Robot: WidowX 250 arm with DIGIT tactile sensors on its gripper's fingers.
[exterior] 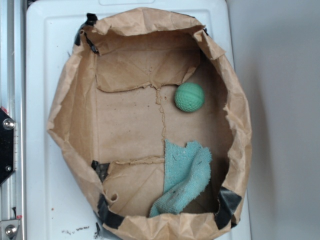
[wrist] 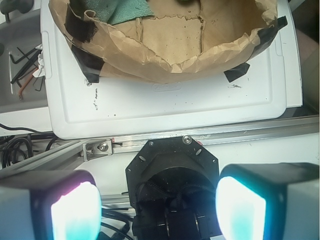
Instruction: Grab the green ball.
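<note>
The green ball (exterior: 189, 97) is a small ribbed sphere resting on the floor of a brown paper bag (exterior: 70, 115), toward its upper right in the exterior view. No arm shows in that view. In the wrist view my gripper (wrist: 159, 210) is open, its two glowing pads (wrist: 75, 210) far apart with nothing between them. It hangs outside the bag, over the metal rail (wrist: 240, 131) and the black robot base (wrist: 172, 175). The ball does not clearly show in the wrist view.
A teal frayed cloth (exterior: 185, 180) lies in the bag's lower right, seen too as the cloth (wrist: 125, 10). The bag stands on a white plastic lid (exterior: 40, 75), its rim taped with black tape (exterior: 227, 202). Allen keys and cables (wrist: 22, 65) lie beside the lid.
</note>
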